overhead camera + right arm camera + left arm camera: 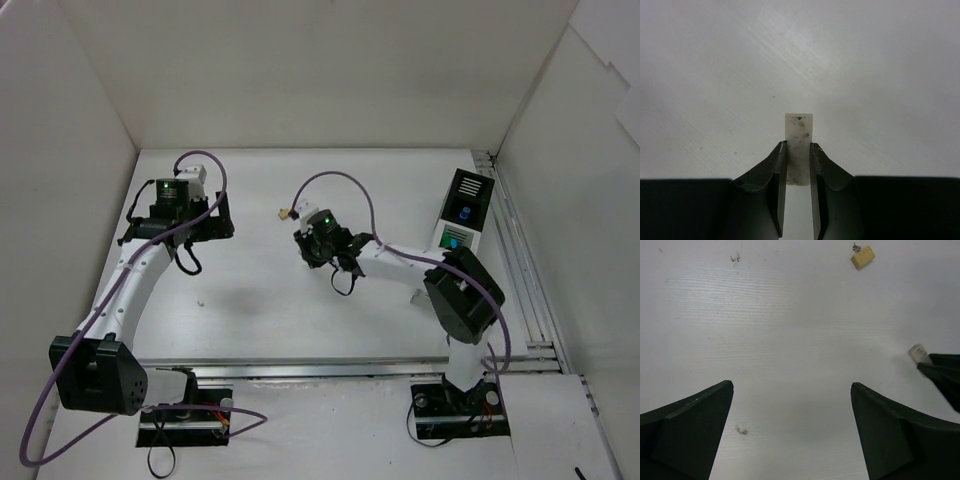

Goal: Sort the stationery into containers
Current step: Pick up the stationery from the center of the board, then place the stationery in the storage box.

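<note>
My right gripper [799, 145] is shut on a white eraser [799, 125] speckled with dark marks, held upright just over the white table. In the top view that gripper [305, 245] is at the table's middle. A tan eraser [285, 213] lies just beyond it; it also shows in the left wrist view [862, 257]. My left gripper [791, 385] is open and empty over bare table, at the left in the top view [222, 215]. The left wrist view also shows the held white eraser [917, 353]. The organizer [470, 180] stands at the far right, black section farthest.
White walls enclose the table on the left, back and right. A small white speck [200, 300] lies on the table near the left arm. A blue item [466, 213] sits in the organizer's black section. A metal rail [520, 270] runs along the right edge.
</note>
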Available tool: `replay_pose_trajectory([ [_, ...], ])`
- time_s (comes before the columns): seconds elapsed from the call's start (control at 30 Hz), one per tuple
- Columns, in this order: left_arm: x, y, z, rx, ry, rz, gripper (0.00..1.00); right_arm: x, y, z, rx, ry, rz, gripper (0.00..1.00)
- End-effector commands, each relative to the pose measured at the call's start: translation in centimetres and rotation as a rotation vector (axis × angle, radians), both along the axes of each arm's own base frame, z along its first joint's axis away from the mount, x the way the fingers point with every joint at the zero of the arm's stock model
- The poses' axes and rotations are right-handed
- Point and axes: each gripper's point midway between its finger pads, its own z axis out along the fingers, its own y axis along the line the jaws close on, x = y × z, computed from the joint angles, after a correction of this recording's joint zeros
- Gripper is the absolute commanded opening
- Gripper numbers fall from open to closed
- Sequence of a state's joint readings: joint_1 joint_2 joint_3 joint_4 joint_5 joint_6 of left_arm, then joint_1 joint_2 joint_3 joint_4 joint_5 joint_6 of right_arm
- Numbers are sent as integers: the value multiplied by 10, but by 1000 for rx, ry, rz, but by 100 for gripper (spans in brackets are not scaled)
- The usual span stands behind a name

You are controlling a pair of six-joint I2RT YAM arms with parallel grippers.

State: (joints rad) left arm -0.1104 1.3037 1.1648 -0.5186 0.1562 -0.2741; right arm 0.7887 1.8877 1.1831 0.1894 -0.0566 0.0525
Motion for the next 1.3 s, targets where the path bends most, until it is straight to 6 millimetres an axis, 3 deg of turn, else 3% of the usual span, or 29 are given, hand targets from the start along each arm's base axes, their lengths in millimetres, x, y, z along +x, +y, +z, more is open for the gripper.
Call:
replay_pose_trajectory([
  [0.0, 20, -15, 36, -17, -128, -126, 100, 47, -33, 129, 206, -240, -131, 0],
  [0.03, 24, -19, 44, -17, -152, -160, 99, 50, -46, 138, 204, -252, -163, 0],
  [0.07, 27, -26, 48, -31, -170, -206, 100, 54, -61, 164, 229, -297, -191, 0],
  [0.17, 41, -37, 63, -4, -221, -324, 100, 72, -123, 202, 208, -390, -368, 0],
  [0.27, 59, -40, 72, 42, -248, -361, 99, 90, -209, 219, 167, -445, -619, 0],
  [0.37, 73, -43, 70, 75, -255, -397, 99, 93, -263, 217, 143, -435, -756, 0],
  [0.4, 77, -43, 65, 83, -246, -399, 100, 96, -298, 214, 124, -433, -840, 0],
  [0.47, 81, -48, 68, 92, -260, -429, 99, 99, -327, 216, 112, -437, -907, 0],
  [0.5, 84, -49, 65, 98, -257, -436, 99, 101, -359, 217, 106, -438, -977, 0],
  [0.53, 88, -49, 68, 104, -269, -443, 99, 105, -366, 221, 122, -435, -976, 0],
  [0.57, 89, -55, 68, 117, -279, -474, 99, 110, -367, 213, 122, -410, -975, 0],
  [0.6, 92, -60, 64, 125, -275, -494, 99, 111, -402, 212, 110, -409, -1044, 0],
  [0.63, 96, -60, 67, 137, -289, -510, 99, 117, -402, 216, 122, -405, -1028, 0],
  [0.67, 98, -67, 57, 159, -276, -563, 100, 124, -411, 203, 105, -376, -1034, 0],
  [0.73, 103, -74, 58, 187, -291, -617, 99, 135, -414, 201, 114, -364, -1008, 0],
  [0.77, 103, -79, 52, 216, -287, -677, 100, 143, -420, 184, 97, -329, -1010, 0],
  [0.8, 106, -85, 39, 222, -260, -721, 99, 152, -424, 190, 105, -342, -1007, 0],
  [0.83, 112, -87, 44, 234, -276, -741, 100, 157, -426, 184, 105, -329, -1004, 0],
  [0.87, 115, -88, 25, 244, -226, -783, 100, 165, -431, 171, 96, -304, -1014, 0],
  [0.9, 120, -96, 35, 251, -244, -812, 100, 171, -435, 174, 99, -312, -1020, 0],
  [0.97, 116, -102, 20, 246, -175, -867, 99, 180, -440, 162, 89, -293, -1032, 0],
  [1.07, 128, -105, 2, 290, -129, -882, 99, 187, -440, 156, 83, -283, -1029, 18],
  [1.2, 136, -107, -4, 322, -140, -882, 100, 186, -444, 154, 67, -280, -1050, 41],
  [1.27, 135, -113, -8, 321, -139, -902, 100, 182, -445, 161, 71, -291, -1054, 62],
])
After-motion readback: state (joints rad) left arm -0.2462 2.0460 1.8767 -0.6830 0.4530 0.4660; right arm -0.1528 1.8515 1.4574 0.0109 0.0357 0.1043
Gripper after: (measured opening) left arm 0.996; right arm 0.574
